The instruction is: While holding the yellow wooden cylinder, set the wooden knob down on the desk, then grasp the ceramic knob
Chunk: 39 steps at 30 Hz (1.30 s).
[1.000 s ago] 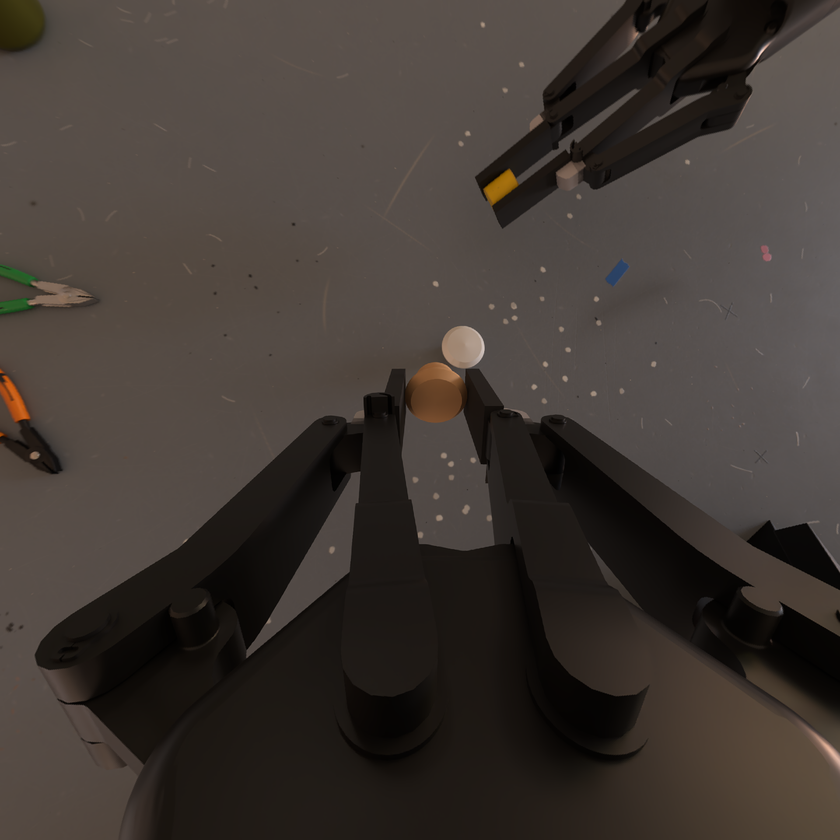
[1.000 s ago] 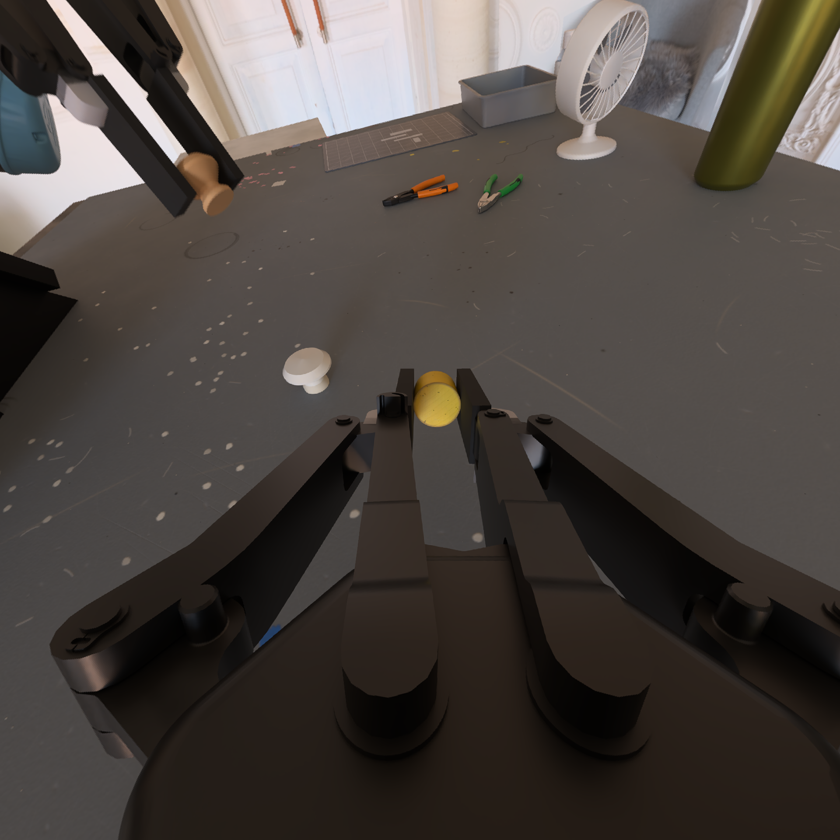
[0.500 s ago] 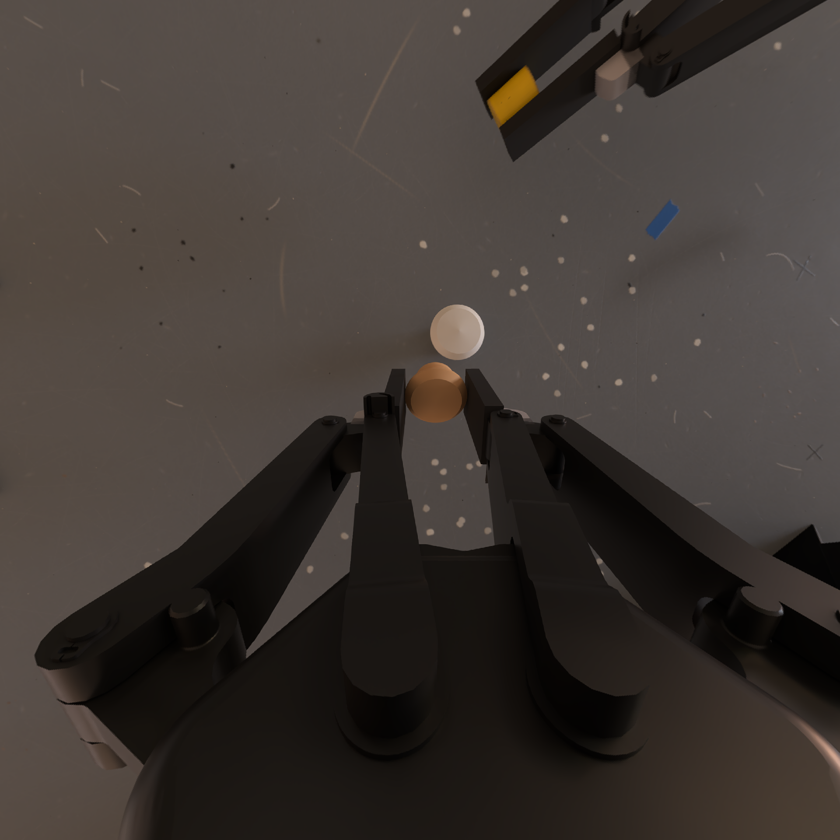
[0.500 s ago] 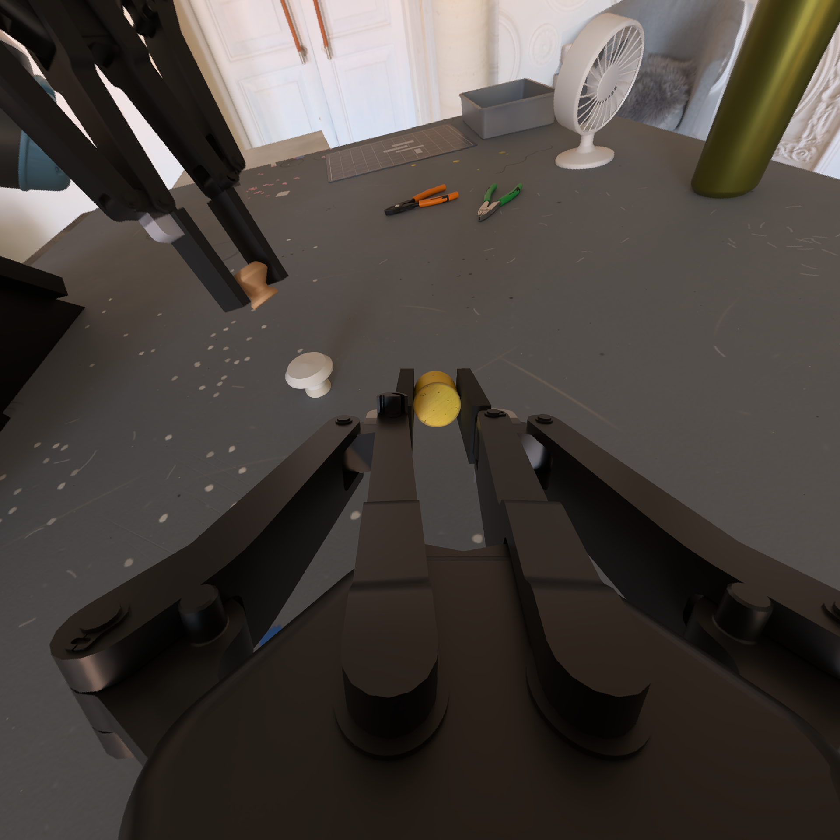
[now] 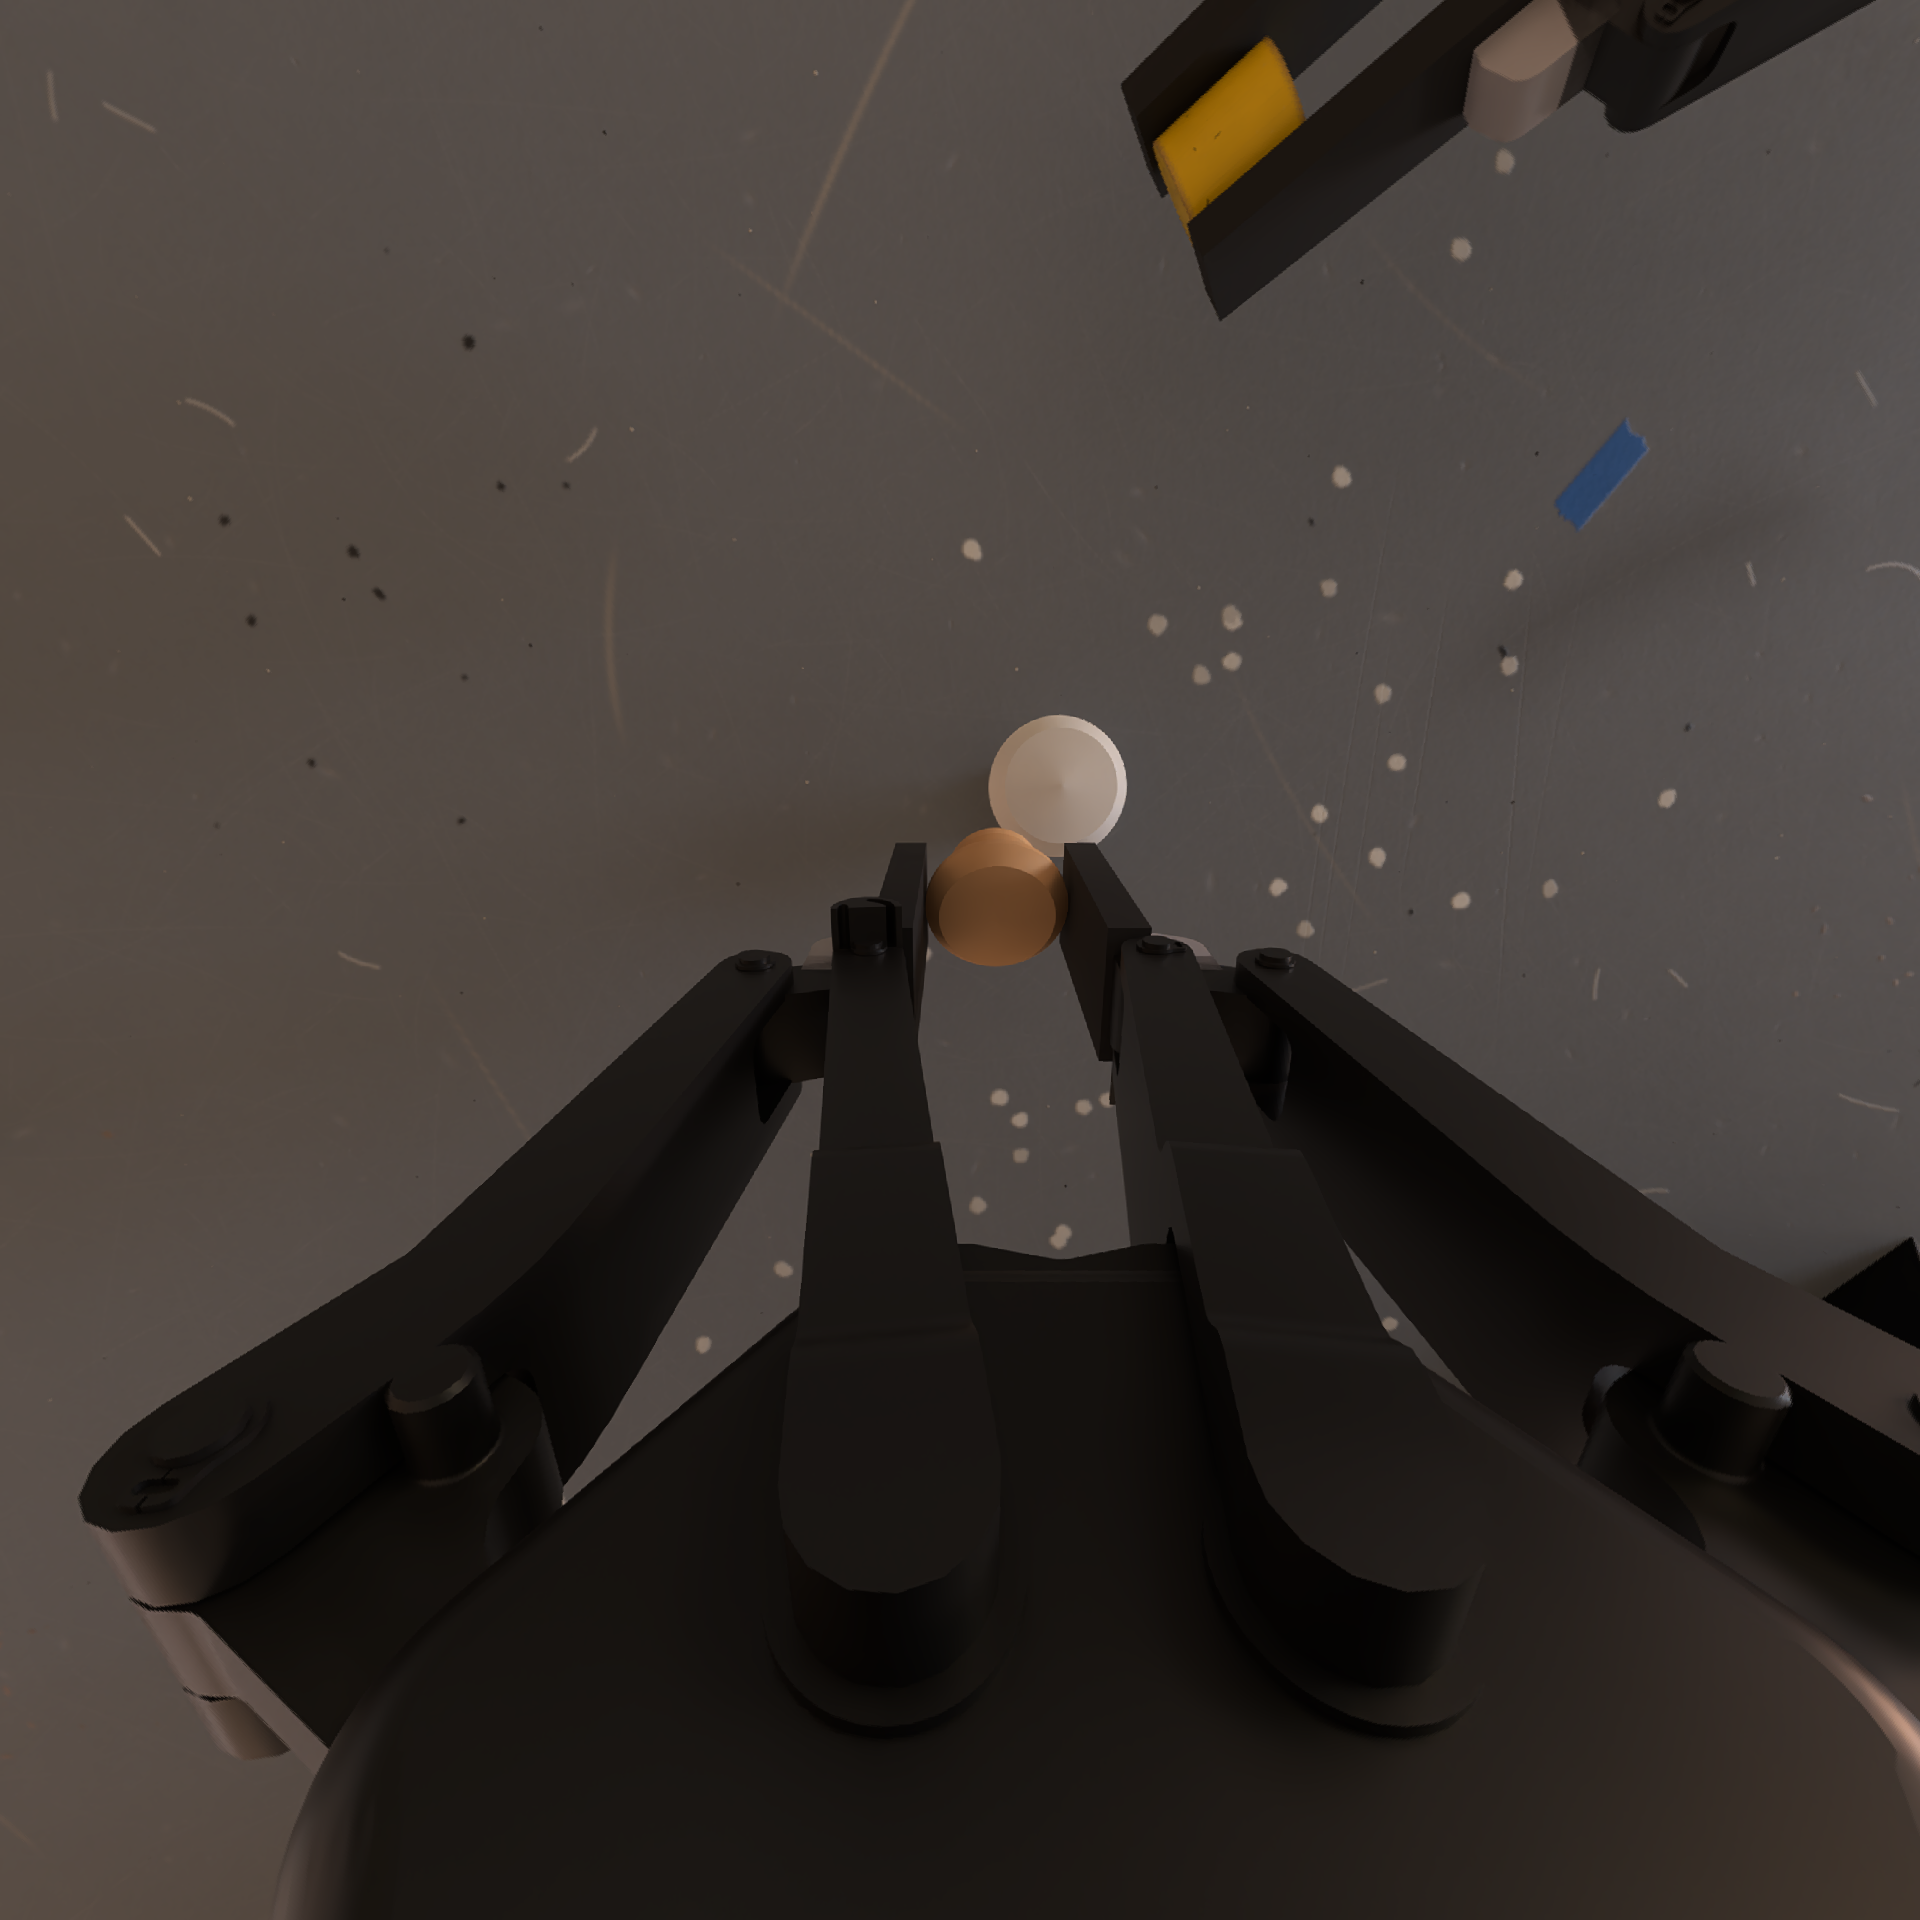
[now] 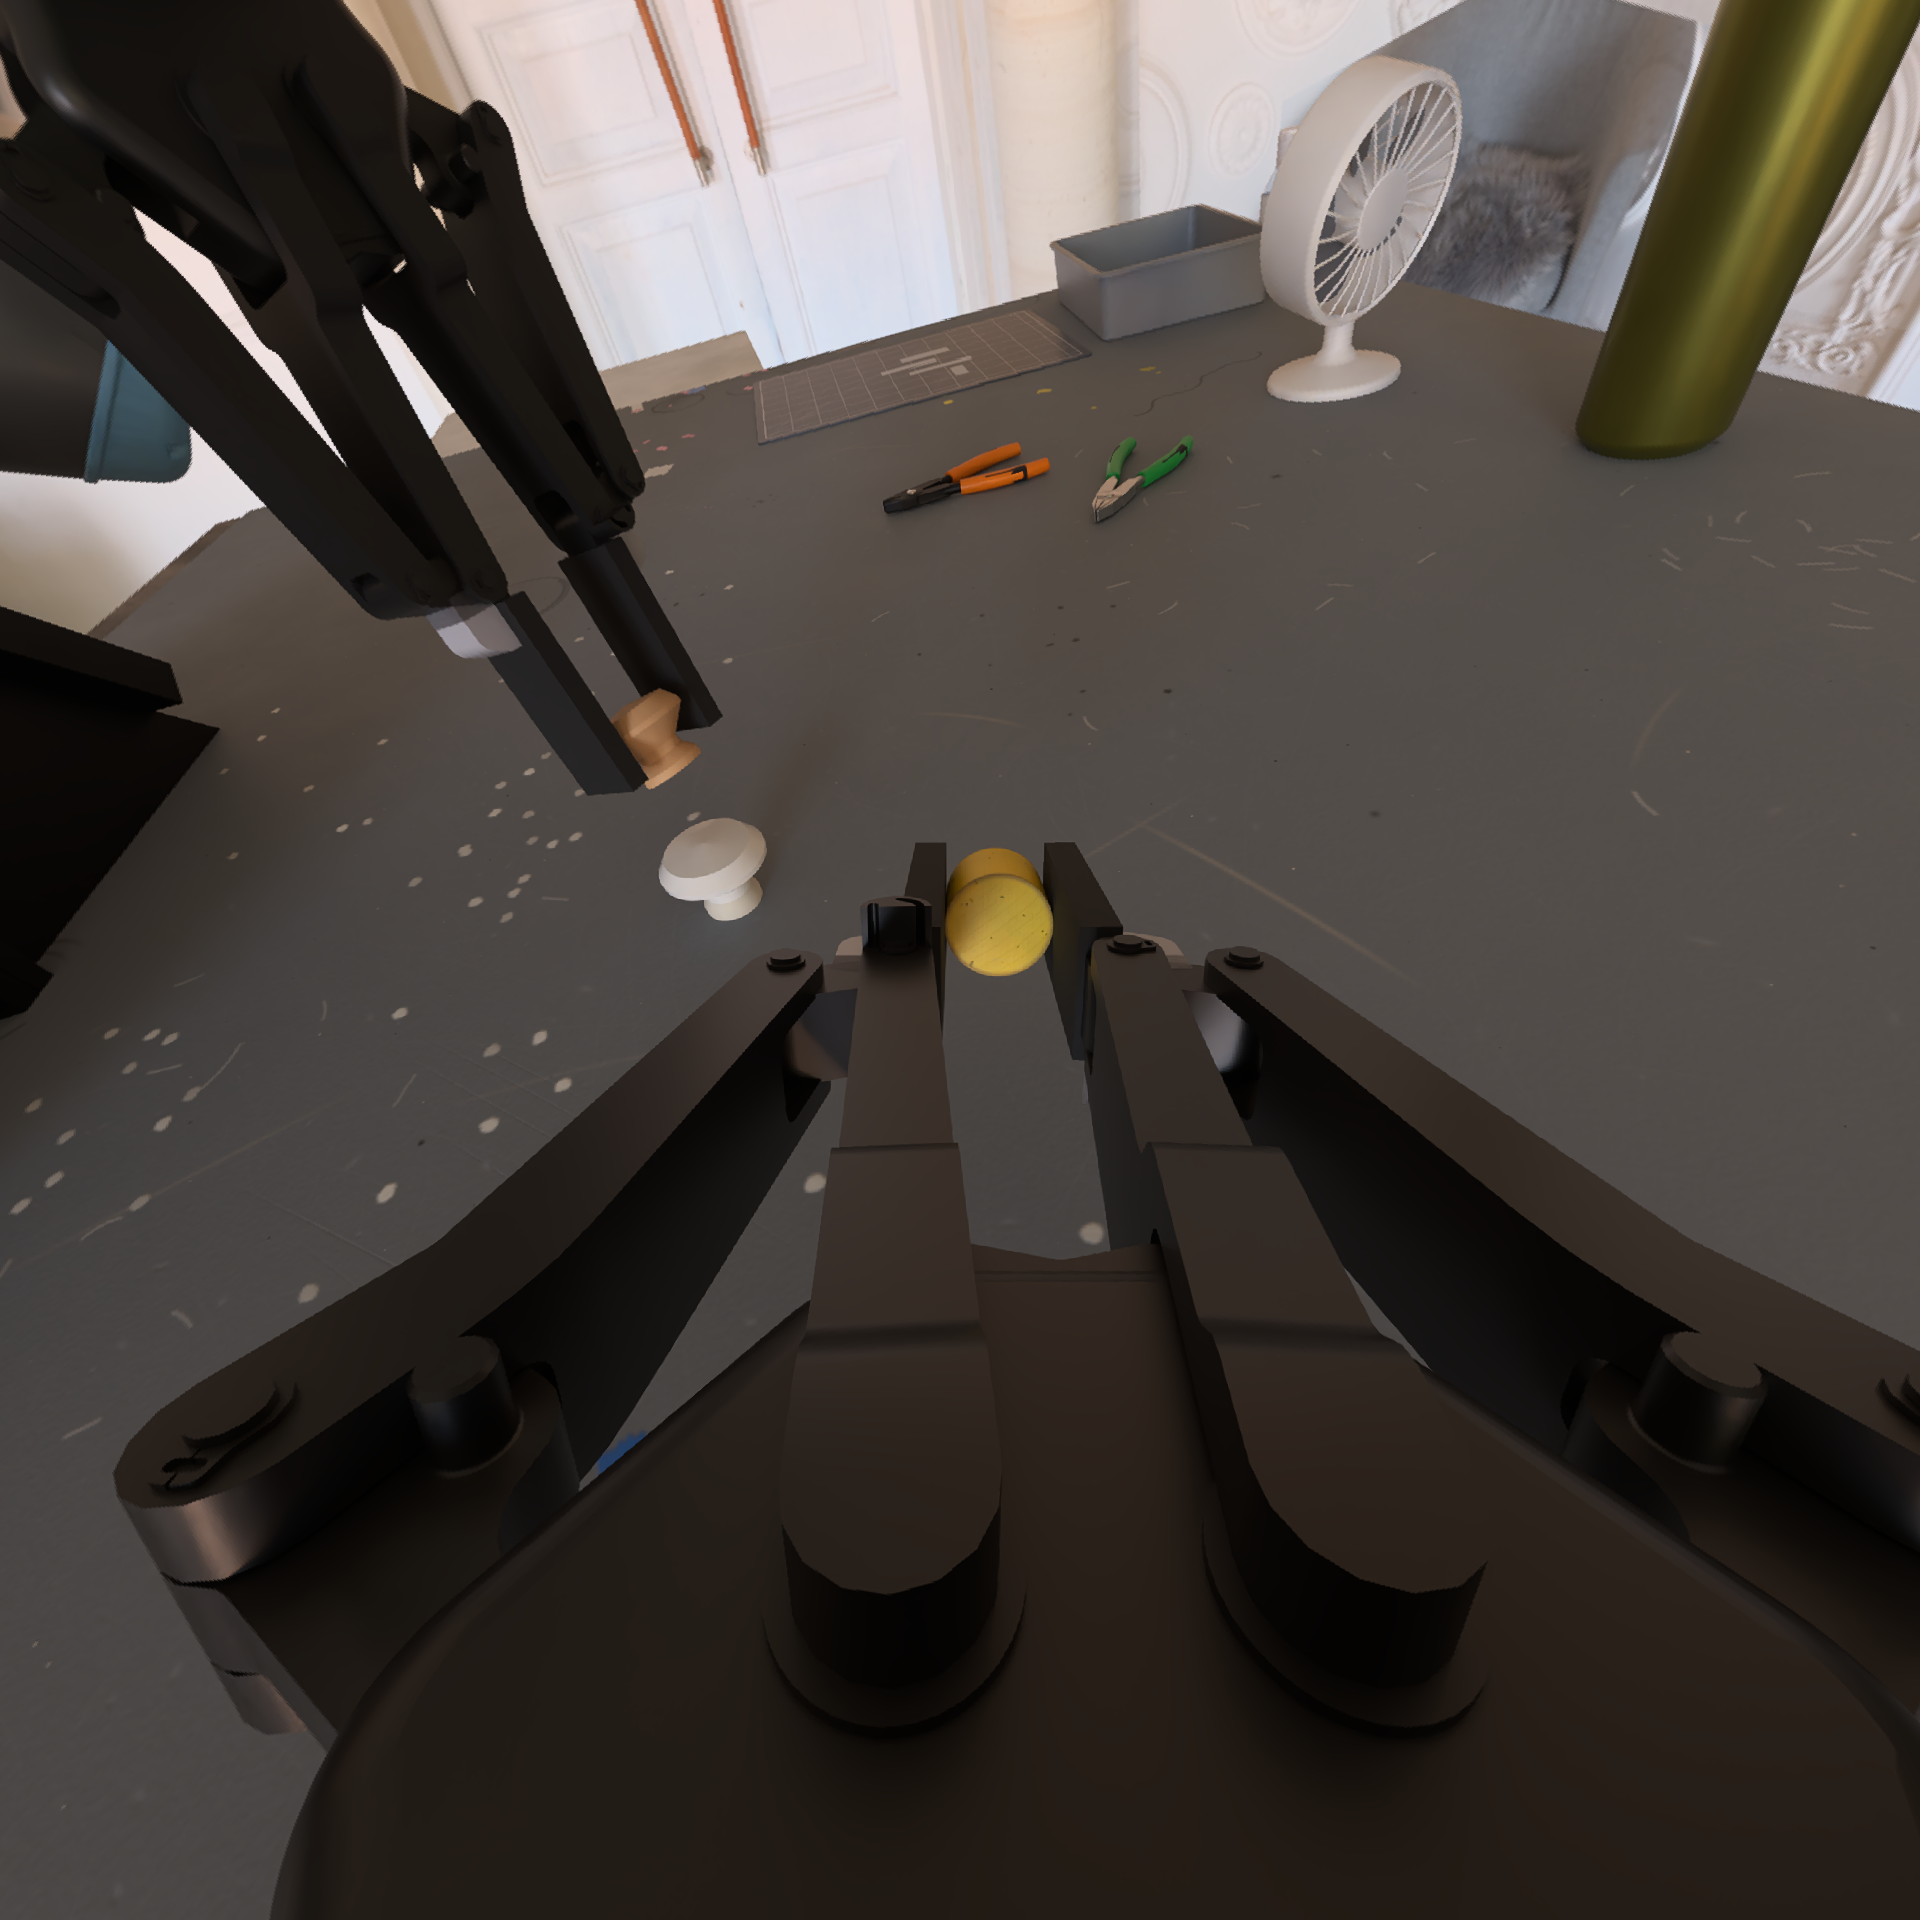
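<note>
A dark grey desk, scuffed and flecked with pale spots, runs back to a white fan, a grey bin and two pairs of pliers. The left gripper has its fingers closed on the wooden knob, held low over the desk but apparently not yet touching it. The ceramic knob stands stem-down just beyond those fingertips, almost in line with them, so the left arm is much the nearer. The right gripper, off to the right, is clamped on the yellow wooden cylinder, whose axis points along the fingers.
</note>
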Available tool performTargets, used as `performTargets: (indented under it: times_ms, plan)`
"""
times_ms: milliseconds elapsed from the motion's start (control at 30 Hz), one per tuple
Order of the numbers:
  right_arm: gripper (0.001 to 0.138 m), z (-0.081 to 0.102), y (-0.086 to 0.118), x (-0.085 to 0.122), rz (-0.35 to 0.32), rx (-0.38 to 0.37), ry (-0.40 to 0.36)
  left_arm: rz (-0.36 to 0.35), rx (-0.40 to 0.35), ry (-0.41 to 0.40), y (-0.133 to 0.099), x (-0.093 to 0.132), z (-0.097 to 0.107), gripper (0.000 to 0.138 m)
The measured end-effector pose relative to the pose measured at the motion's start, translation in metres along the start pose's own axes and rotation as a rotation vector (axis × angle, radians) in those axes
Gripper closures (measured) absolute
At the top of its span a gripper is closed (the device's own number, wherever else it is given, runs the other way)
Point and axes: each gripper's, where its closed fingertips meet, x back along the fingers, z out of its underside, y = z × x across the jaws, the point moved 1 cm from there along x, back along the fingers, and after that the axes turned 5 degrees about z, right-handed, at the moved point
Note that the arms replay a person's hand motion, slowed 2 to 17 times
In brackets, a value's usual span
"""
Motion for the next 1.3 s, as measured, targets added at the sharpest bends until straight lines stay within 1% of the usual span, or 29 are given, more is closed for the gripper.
performTargets:
  times_ms: [367, 600, 800, 1033, 1300]
  plan:
    - [0.114, -0.001, 0.0, 0.001, -0.01, -0.007, -0.008, -0.029, 0.012, 0.047, 0.006, -0.007, 0.0, 0.104]
    - [0.114, -0.001, 0.0, 0.002, -0.012, -0.009, -0.014, -0.084, 0.026, 0.075, 0.016, -0.003, 0.006, 0.104]
    - [0.114, -0.002, 0.0, 0.002, -0.014, -0.008, -0.017, -0.132, 0.057, 0.1, 0.024, 0.003, 0.012, 0.104]
    - [0.114, -0.002, 0.0, 0.002, -0.015, -0.008, -0.017, -0.168, 0.087, 0.155, 0.031, 0.005, 0.02, 0.104]
    - [0.114, -0.001, 0.001, 0.001, -0.017, -0.007, -0.013, -0.209, 0.105, 0.226, 0.039, 0.001, 0.028, 0.104]
